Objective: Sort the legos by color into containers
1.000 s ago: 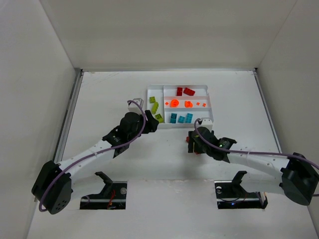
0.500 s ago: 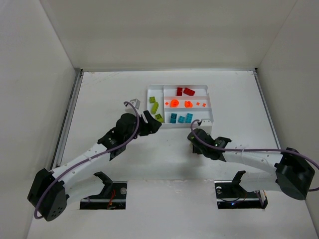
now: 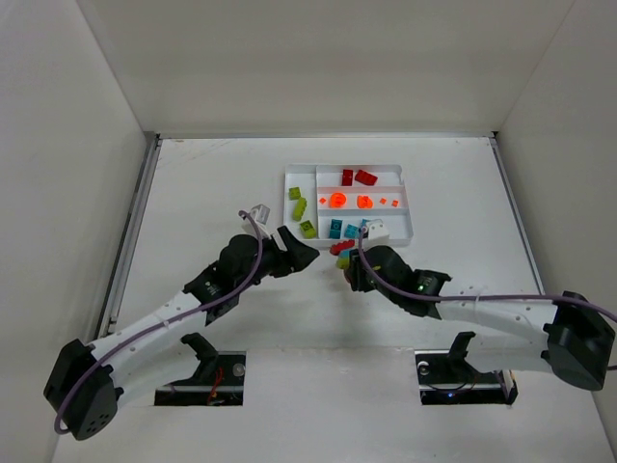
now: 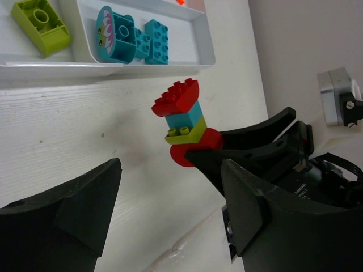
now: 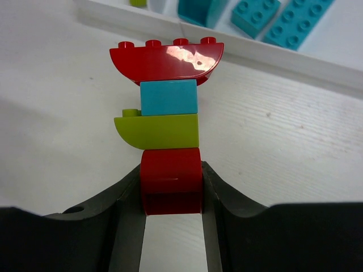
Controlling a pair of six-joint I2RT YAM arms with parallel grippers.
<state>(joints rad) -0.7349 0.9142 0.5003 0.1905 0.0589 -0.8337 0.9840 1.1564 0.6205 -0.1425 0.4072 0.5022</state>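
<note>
My right gripper [image 5: 170, 171] is shut on the red round base [image 5: 171, 178] of a stack of legos [image 3: 340, 252]. Above the base sit a lime green piece [image 5: 161, 131], a teal brick [image 5: 168, 97] and a red curved brick [image 5: 167, 61]. The stack is held just off the near edge of the white tray [image 3: 316, 170]. My left gripper [image 3: 300, 254] stands open a little to the left of the stack, its jaws facing it without touching. In the left wrist view the stack [image 4: 184, 116] shows beyond my open left gripper [image 4: 170, 177].
The tray's containers hold sorted legos: red [image 3: 357, 177], orange [image 3: 337, 200], lime green [image 3: 300, 207] and teal [image 3: 350, 230]. The tray's near rim [image 4: 113, 67] lies just past the stack. Cage walls enclose the table on three sides.
My right gripper has shut on the stack, lifted it and carried it left. My left gripper has opened wider and drawn back from the tray toward the stack.
</note>
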